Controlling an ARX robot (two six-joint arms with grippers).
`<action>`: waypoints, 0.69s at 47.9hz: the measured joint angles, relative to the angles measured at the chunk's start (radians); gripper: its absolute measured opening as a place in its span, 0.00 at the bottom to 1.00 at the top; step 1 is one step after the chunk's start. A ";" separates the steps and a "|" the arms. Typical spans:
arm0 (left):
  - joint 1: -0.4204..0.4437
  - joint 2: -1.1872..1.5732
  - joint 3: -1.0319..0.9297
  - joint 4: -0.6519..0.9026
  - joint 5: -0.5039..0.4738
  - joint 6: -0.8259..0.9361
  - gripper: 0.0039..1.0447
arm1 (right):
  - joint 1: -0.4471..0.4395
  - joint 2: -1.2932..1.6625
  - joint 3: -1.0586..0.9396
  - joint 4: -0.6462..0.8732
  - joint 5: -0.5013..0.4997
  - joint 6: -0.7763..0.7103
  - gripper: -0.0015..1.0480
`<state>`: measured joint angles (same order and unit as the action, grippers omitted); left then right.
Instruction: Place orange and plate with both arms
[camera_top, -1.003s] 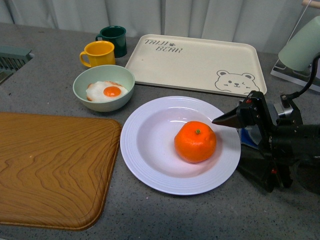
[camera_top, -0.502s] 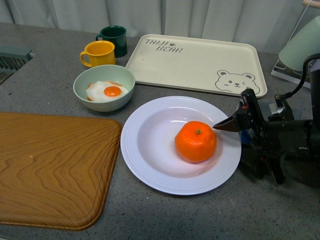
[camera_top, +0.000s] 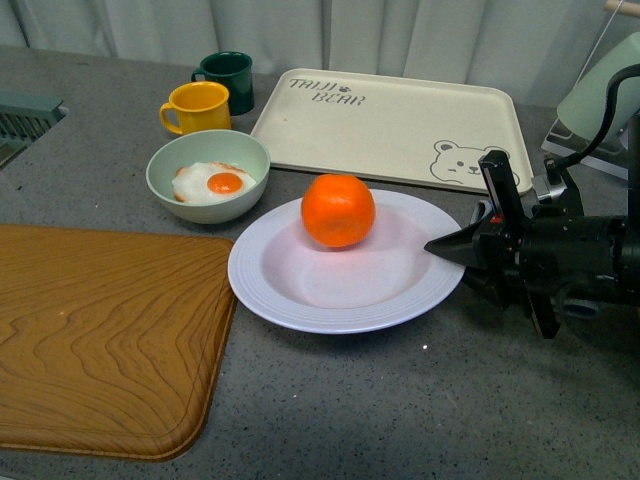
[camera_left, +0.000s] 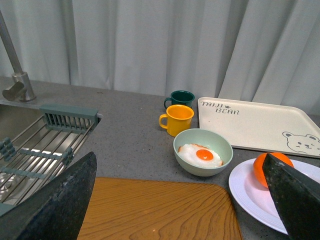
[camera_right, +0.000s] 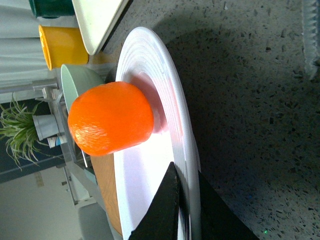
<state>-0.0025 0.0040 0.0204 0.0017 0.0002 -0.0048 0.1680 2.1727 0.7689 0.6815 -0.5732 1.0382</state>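
Currently, I read the right tool clamped on the rim of the plate at its 3 o'clock edge; the plate appears tilted on the tabletop. The orange rests inside the plate near 12 o'clock. The left tool stands wide open, holding nothing.

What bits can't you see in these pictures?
Front view: the right jaws hide the plate's right rim; the left arm is out of frame.
Left wrist view: a finger and the picture edge cut off the plate and half the orange.
Orange's stem: seen in no view.
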 joint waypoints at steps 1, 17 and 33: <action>0.000 0.000 0.000 0.000 0.000 0.000 0.94 | 0.002 0.000 -0.006 0.017 0.000 -0.009 0.02; 0.000 0.000 0.000 0.000 0.000 0.000 0.94 | -0.013 0.000 -0.104 0.360 -0.044 0.021 0.01; 0.000 0.000 0.000 0.000 0.000 0.000 0.94 | -0.025 -0.008 0.002 0.393 -0.044 0.086 0.01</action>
<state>-0.0025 0.0040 0.0204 0.0017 -0.0002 -0.0048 0.1432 2.1647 0.7712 1.0748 -0.6174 1.1240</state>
